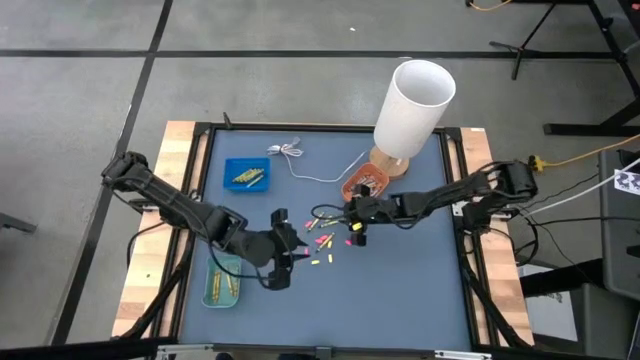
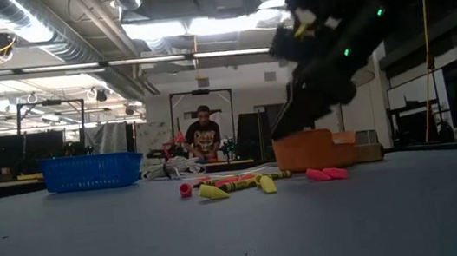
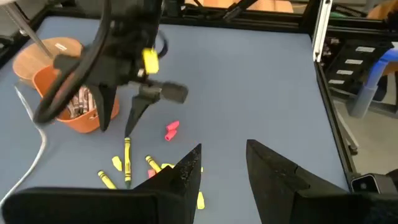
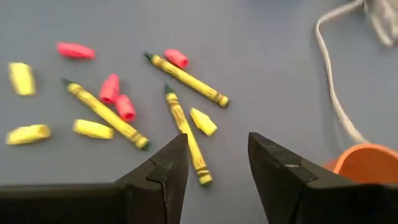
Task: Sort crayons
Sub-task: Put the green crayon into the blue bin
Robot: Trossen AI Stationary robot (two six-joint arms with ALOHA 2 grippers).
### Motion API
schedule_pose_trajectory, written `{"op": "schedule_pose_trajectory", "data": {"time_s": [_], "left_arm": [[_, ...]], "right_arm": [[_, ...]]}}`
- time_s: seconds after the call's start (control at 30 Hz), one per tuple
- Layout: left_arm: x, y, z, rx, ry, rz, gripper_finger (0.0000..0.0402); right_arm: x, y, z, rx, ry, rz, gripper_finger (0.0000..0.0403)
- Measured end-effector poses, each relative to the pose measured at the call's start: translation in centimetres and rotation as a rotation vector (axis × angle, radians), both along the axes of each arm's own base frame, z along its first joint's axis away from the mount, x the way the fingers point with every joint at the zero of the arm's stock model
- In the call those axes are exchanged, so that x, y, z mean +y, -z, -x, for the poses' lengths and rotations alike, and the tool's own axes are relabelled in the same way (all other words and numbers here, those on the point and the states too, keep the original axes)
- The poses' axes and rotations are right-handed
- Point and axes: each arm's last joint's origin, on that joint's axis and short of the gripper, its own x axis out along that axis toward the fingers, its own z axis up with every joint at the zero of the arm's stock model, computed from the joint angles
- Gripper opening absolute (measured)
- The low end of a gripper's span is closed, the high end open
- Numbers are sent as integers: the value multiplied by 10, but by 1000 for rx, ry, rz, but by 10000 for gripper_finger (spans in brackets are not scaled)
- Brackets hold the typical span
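Note:
Several short yellow and pink crayons and crayon pieces lie loose on the blue-grey table mid-way; they also show in the right wrist view, the left wrist view and the low view. My right gripper is open, pointing down just above them; its fingers hang a little above the table near the orange bowl, not around any crayon. My left gripper is open and empty at the left edge of the scatter; its fingers show in its wrist view.
A blue tray at the far left and a pale green tray at the near left each hold yellow crayons. An orange bowl with crayons stands behind the right gripper, beside a tall white cylinder. A white cable lies behind. A person stands far off.

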Motion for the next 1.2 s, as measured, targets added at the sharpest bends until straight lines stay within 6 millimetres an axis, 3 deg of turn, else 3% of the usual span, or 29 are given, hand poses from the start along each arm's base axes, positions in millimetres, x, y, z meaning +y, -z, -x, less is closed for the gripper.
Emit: {"op": "schedule_pose_trajectory", "data": {"time_s": [0.53, 1.2], "left_arm": [[-5, 0, 2, -16, -23, -29, 111], [-5, 0, 2, -15, -21, -30, 111]], "right_arm": [[-2, 34, -8, 76, -39, -49, 166], [-2, 33, -9, 76, -39, -51, 166]]}}
